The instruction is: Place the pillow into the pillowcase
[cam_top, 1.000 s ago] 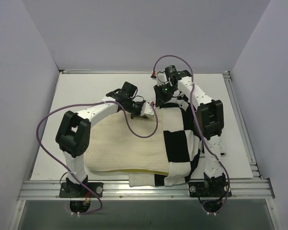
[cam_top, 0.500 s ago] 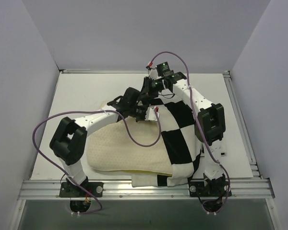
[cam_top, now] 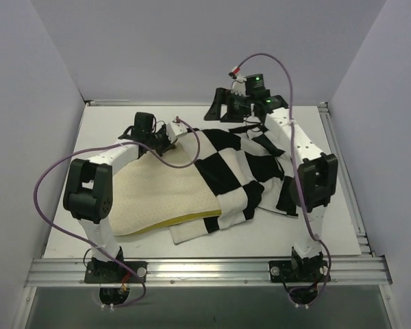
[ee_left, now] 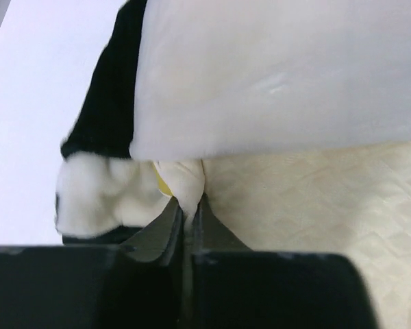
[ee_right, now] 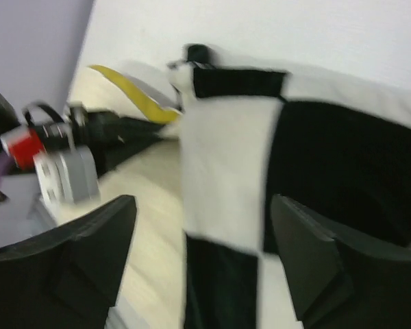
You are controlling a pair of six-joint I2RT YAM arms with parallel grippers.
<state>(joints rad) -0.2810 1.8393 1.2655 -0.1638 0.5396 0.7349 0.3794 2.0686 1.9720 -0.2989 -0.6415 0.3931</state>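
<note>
Top view: the pillow (cam_top: 157,195) lies left-centre on the table (cam_top: 109,130), its right part covered by the pillowcase (cam_top: 240,168). Left wrist: the left gripper (ee_left: 188,218) is clenched on the pillow's corner and is best kept firm. Right wrist: the right gripper (ee_right: 202,226) is gaping and empty over the pillowcase. It should regrip the hem and draw it over the pillow.

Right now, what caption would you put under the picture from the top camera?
The left hand pinches the pillow corner; the right hand, open, hovers near the checkered pillowcase.

Part of the pillow (cam_top: 157,195) lay hidden by the pillowcase (cam_top: 240,171); the whole right wrist view was smeared with blur
</note>
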